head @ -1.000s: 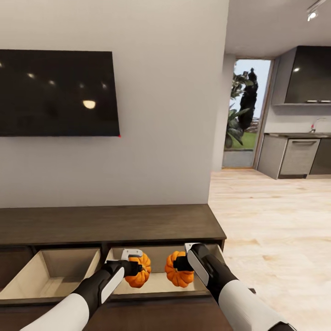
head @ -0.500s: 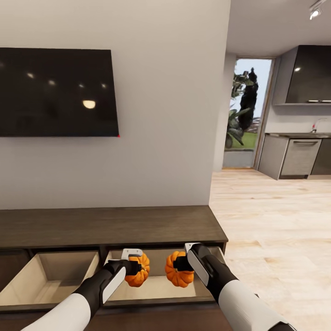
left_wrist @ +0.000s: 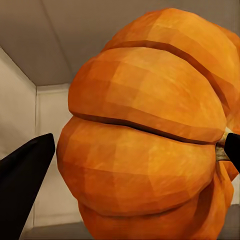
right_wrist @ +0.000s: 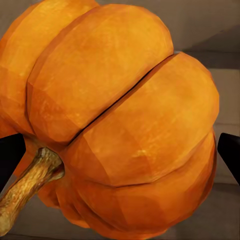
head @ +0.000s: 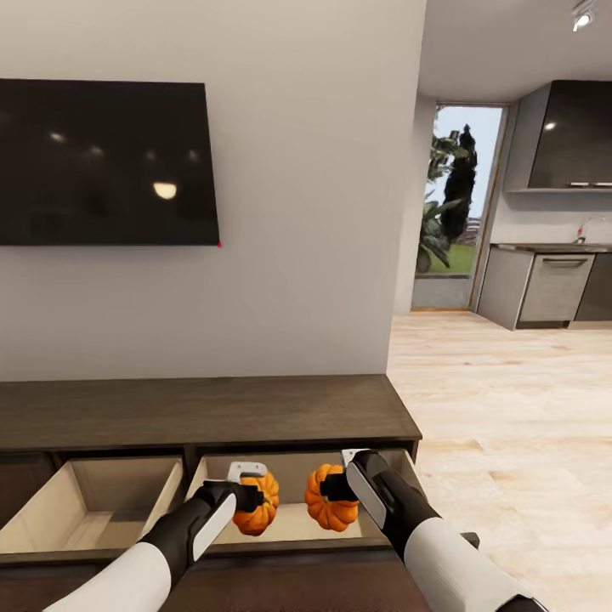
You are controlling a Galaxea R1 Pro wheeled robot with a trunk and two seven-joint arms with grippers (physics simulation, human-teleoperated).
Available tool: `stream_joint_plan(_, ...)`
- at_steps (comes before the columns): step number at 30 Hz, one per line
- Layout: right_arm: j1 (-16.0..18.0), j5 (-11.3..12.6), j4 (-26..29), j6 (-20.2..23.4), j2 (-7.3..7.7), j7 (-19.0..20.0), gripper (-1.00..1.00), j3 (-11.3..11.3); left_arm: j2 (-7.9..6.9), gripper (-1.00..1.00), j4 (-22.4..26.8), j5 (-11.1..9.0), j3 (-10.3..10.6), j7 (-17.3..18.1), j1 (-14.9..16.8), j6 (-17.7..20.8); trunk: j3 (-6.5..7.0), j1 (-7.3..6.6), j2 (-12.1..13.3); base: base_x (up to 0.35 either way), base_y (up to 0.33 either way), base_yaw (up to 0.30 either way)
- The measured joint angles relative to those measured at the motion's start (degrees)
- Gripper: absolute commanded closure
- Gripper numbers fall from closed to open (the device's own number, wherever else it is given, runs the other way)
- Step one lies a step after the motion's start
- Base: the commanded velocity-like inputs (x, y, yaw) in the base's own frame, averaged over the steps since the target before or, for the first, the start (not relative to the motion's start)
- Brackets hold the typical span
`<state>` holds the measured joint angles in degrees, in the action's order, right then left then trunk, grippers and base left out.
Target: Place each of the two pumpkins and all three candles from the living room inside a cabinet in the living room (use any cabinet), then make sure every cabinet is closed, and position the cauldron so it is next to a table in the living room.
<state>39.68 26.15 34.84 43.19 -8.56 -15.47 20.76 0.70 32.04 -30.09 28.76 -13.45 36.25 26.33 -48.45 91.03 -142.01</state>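
Each tool, left [head: 252,495] and right [head: 330,487], grips a pumpkin [head: 257,502] [head: 330,508] over the cabinet's open drawer [head: 293,520]; next: lower, release.

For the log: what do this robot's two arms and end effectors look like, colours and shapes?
Both arms have smooth white rounded forearm shells that turn glossy black toward the wrist. The left end effector is black with a white cap on its upper finger; the right end effector is black with a long white panel along its side. In the wrist views the fingers are plain matte black. No cables or markings visible.
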Motion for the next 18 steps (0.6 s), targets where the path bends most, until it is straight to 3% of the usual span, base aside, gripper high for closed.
stream_joint_plan(7,0.0,0.0,0.1,0.0,0.02,0.0,1.0,0.0,1.13,1.0,0.4,-0.2,0.1,-1.3,0.1,4.2,-0.54,0.66,-1.2,0.0,0.0,0.0)
stream_joint_plan(10,0.0,0.0,0.1,0.0,0.01,0.0,1.0,0.0,1.22,1.0,0.6,-0.2,0.1,-2.0,0.2,4.7,-1.2,0.74,-1.2,0.0,0.0,0.0)
stream_joint_plan(18,0.0,0.0,0.1,0.0,0.08,0.0,1.0,0.0,1.27,1.0,0.7,-0.3,0.2,-2.6,0.3,4.5,-1.2,0.74,-1.2,0.0,0.0,0.0)
